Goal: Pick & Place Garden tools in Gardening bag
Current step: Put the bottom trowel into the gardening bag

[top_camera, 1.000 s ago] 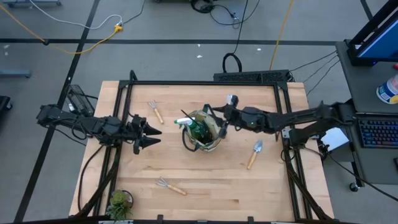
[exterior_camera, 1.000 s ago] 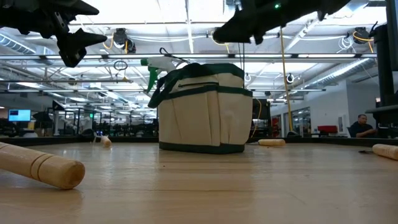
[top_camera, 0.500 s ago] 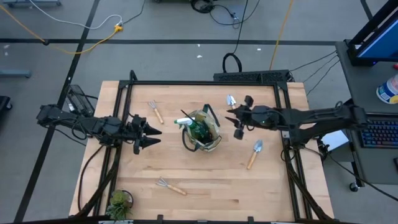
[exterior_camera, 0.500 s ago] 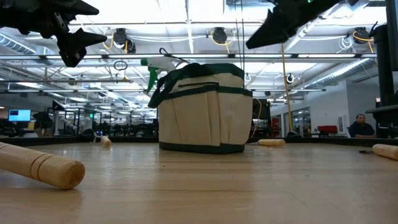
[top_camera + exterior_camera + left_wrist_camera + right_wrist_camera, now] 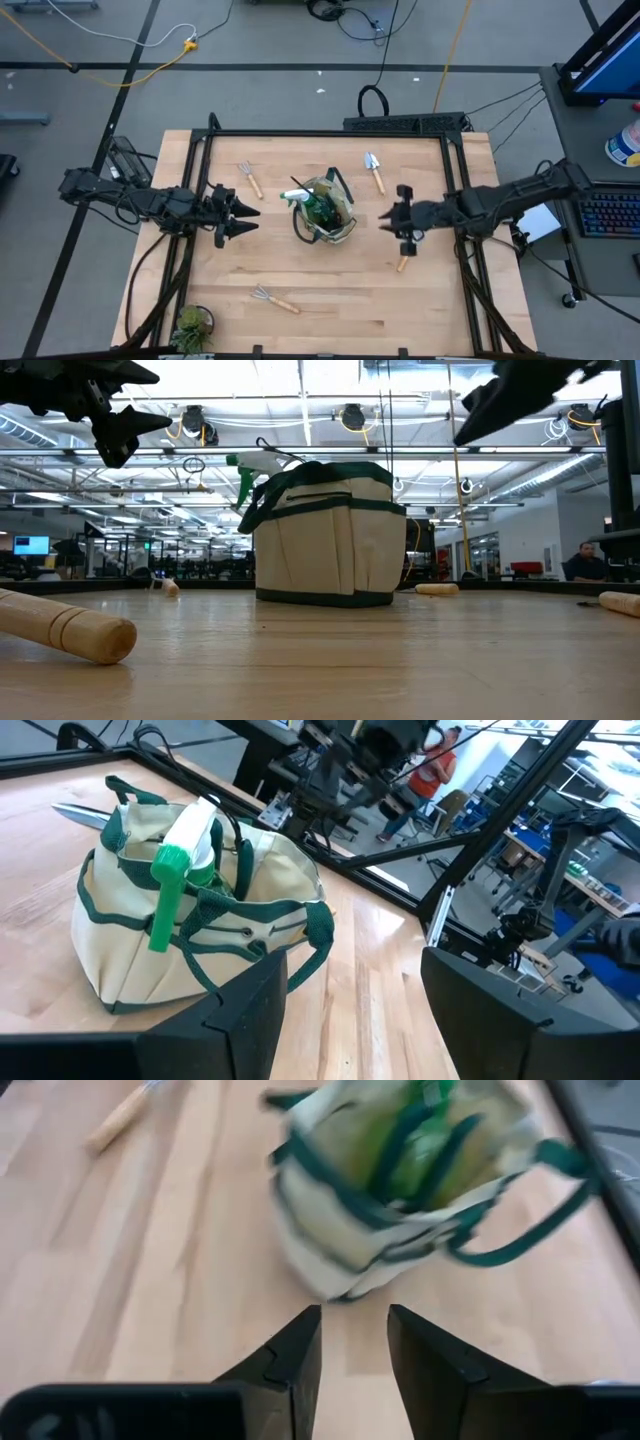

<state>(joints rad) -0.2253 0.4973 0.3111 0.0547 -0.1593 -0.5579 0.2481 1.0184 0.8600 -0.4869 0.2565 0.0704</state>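
Hovering my right gripper (image 5: pixel 398 222) over the table's right side, fingers spread and empty, I am between picks. The gardening bag (image 5: pixel 325 211) stands mid-table with the spray bottle (image 5: pixel 303 200) already in it. Directly beneath me lies a trowel (image 5: pixel 404 261), mostly hidden; another trowel (image 5: pixel 374 170) lies at the far side, a fork rake (image 5: pixel 248 177) far left, a second fork rake (image 5: pixel 272 297) near. My left gripper (image 5: pixel 236 212) waits open, left of the bag. Next, I judge, I should drop onto the handle below.
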